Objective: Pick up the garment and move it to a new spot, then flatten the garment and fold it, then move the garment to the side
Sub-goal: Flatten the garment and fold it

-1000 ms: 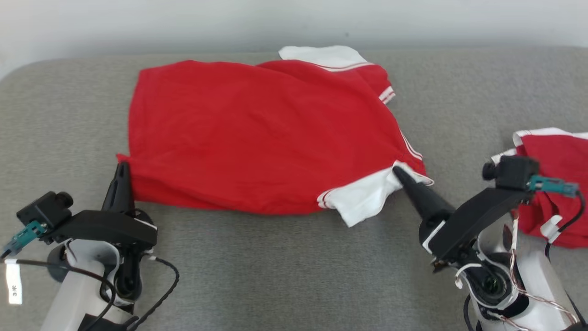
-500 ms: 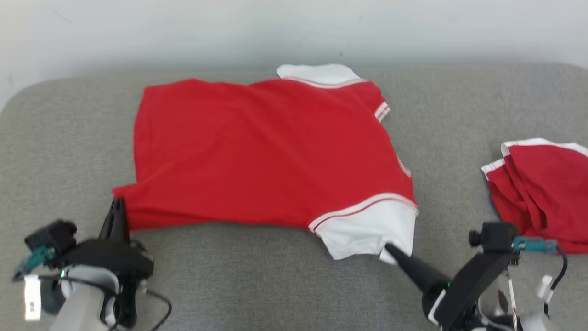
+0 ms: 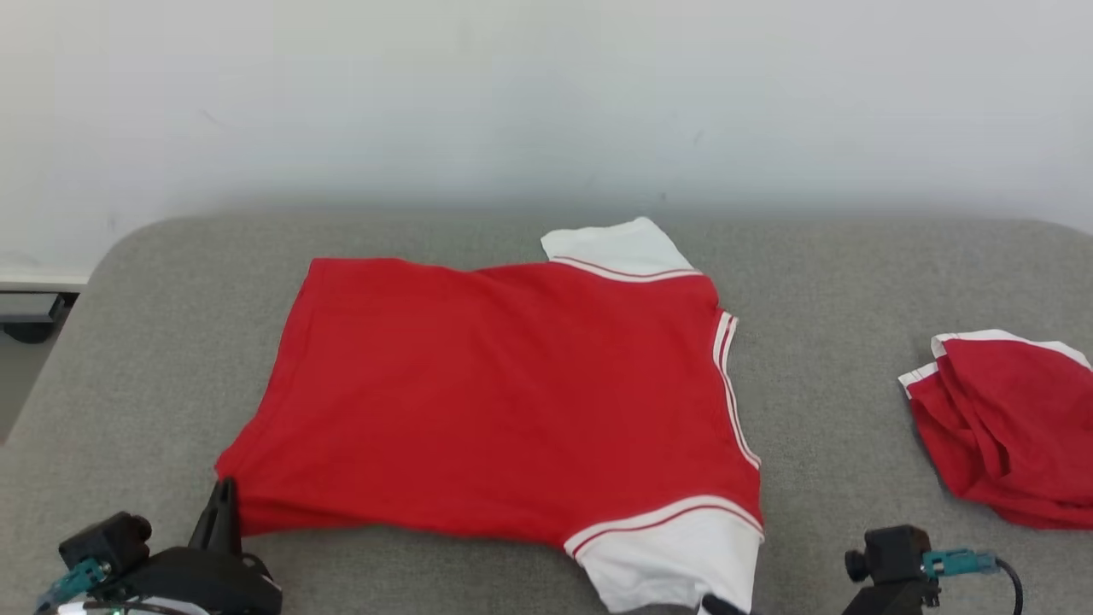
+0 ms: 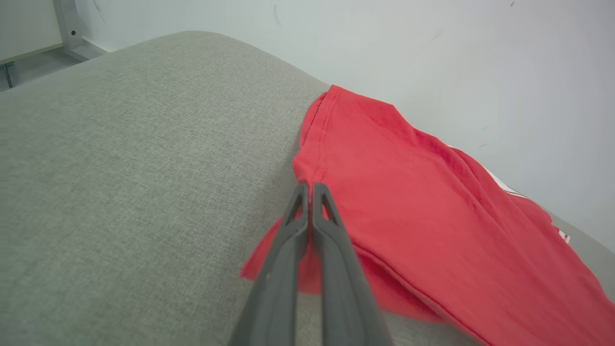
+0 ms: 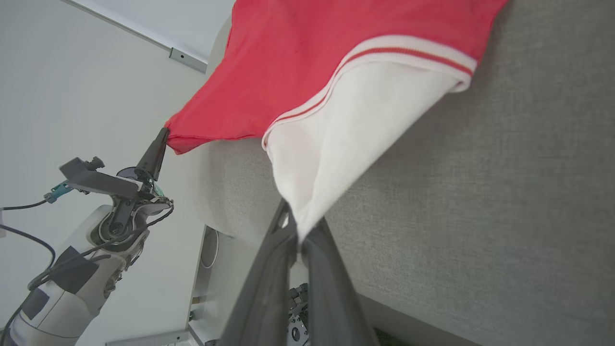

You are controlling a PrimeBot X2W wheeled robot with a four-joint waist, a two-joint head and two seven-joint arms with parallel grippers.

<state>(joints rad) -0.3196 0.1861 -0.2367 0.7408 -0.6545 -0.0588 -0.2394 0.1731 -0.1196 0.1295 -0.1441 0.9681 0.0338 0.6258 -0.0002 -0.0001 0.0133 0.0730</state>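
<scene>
Pinching red garment (image 3: 512, 393), spread flat on the grey worktop (image 3: 854, 282), by near hem corner in left pincer (image 4: 310, 191) and by white sleeve tip in right pincer (image 5: 298, 228), both clamped tight, reaching in low from near edge.

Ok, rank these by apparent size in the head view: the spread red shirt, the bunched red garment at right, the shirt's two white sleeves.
1. spread red shirt
2. bunched red garment
3. near white sleeve and far white sleeve, unranked: the near one looks bigger, but it lies closer to the camera.
</scene>
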